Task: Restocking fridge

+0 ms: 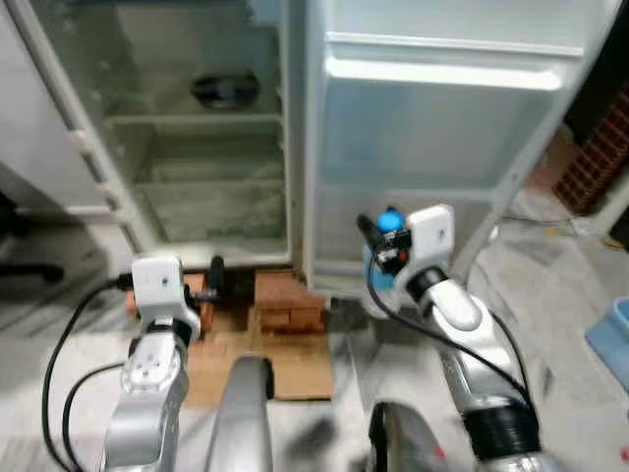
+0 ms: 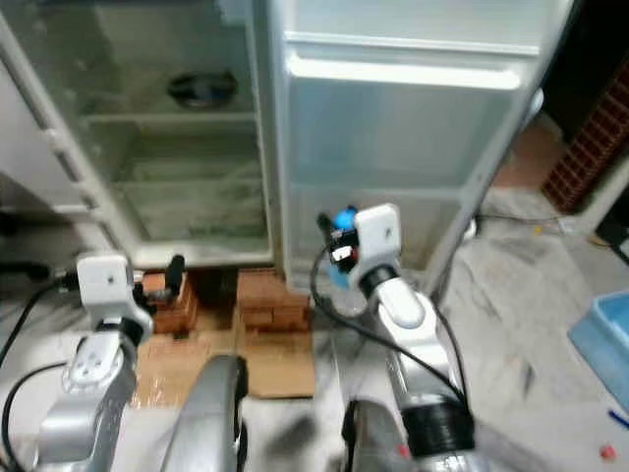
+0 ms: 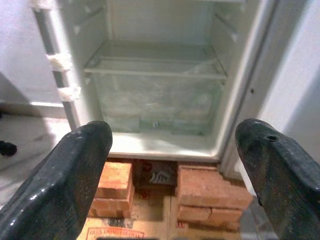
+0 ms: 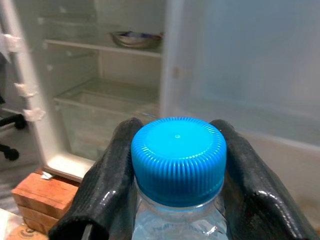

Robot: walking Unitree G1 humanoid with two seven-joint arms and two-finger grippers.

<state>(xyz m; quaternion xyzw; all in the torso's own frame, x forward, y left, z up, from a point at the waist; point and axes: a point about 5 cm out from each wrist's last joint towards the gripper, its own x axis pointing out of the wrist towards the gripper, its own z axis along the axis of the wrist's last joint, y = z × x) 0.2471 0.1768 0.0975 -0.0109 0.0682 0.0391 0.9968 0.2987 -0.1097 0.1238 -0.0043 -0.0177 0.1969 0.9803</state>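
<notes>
right wrist view: the right claw (image 4: 177, 170) is clamped on a water bottle (image 4: 177, 192), one black finger (image 4: 107, 185) pressed to each side of the neck just below the cap. the bottle is held upright in front of the open fridge (image 1: 197, 147), low and near the inner face of the swung-out fridge door (image 1: 432, 128), not yet inside any compartment.

progress, as judged: the bottle is in hand and the fridge stands open, so the pick and the approach look done. the placing itself is not yet done. the bottle has still to be carried to a shelf or a door rack and released.

fridge interior: largely bare. a dark bowl (image 1: 224, 90) sits on the upper shelf (image 1: 197, 120); below it is a clear drawer (image 3: 155, 100) with nothing visible in it. the door rack (image 1: 447, 74) also looks bare. whether more stock is to follow cannot be told.

the item: clear plastic, liquid visible inside, with a bright blue ribbed screw cap (image 4: 178, 157) seated square on the neck. label and lower body are hidden.

left claw (image 3: 175, 170): fingers well apart, holding nothing, pointed at the bottom of the fridge cavity and hovering low by the bricks (image 1: 285, 300) that prop the cabinet above a sheet of cardboard (image 1: 285, 369) on the floor.
</notes>
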